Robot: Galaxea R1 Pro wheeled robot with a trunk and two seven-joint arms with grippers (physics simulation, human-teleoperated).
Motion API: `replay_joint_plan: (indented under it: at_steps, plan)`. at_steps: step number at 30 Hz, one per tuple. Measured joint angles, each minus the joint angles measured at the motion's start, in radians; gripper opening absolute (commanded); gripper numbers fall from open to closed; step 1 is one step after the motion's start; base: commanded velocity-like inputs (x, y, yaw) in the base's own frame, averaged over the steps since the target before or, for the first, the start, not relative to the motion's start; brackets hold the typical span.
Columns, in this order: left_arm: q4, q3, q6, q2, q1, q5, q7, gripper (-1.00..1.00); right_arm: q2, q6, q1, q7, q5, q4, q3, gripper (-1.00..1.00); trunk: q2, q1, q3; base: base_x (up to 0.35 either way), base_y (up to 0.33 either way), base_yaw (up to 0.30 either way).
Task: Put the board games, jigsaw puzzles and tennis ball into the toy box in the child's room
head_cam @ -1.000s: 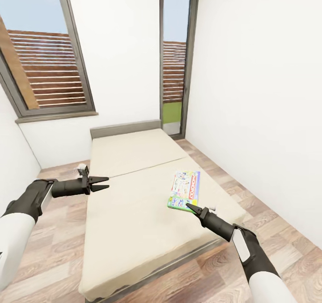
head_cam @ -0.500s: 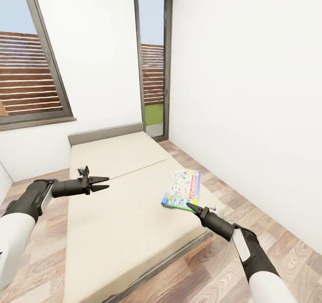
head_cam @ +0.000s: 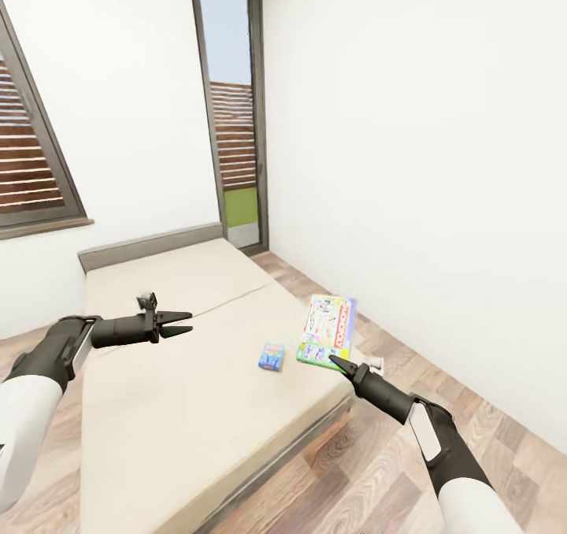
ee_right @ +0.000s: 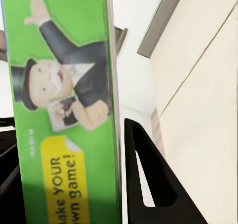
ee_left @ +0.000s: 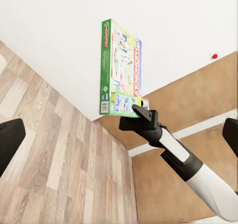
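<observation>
Looking down over both arms from the head camera, the bed [head_cam: 181,376] takes up most of the lower half, bare beige mattress with the headboard [head_cam: 150,246] up at about 11 o'clock. The white board game [head_cam: 328,332] with the green edge looks lifted off the mattress, out past the bed's 3 o'clock side. Its long axis runs roughly 12 to 6, tipped a touch toward 1, with the red-blue band along its 3 o'clock edge.

The right gripper [head_cam: 336,361] is at that box's near short end, at about 6 o'clock of it. In the right wrist view the green side of the box [ee_right: 64,110] sits right against one dark finger [ee_right: 148,184], so it's pinching the box by the end. From the left wrist camera the same box [ee_left: 120,68] stands on its short end on top of the right gripper [ee_left: 140,115], long axis straight up and down in that shot.

The smaller blue board game [head_cam: 272,356] lies flat on the mattress just at 9 o'clock of the big one, apart from it, long axis also near 12 to 6.

The left gripper [head_cam: 183,323] hovers over the 9 o'clock side of the bed, fingers spread, holding nothing, pointing toward 3.
</observation>
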Motion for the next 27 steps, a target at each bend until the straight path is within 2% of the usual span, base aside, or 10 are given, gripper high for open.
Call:
replay_joint_plan:
  at_steps: [27]
  plan:
    - [0.000, 0.001, 0.000, 0.000, 0.000, 0.000, 0.000, 1.00, -0.001, -0.001, 0.000, 0.004, -0.001, 0.001, -0.002, -1.00, 0.189, -0.104, 0.109, 0.000, 0.000, -0.257]
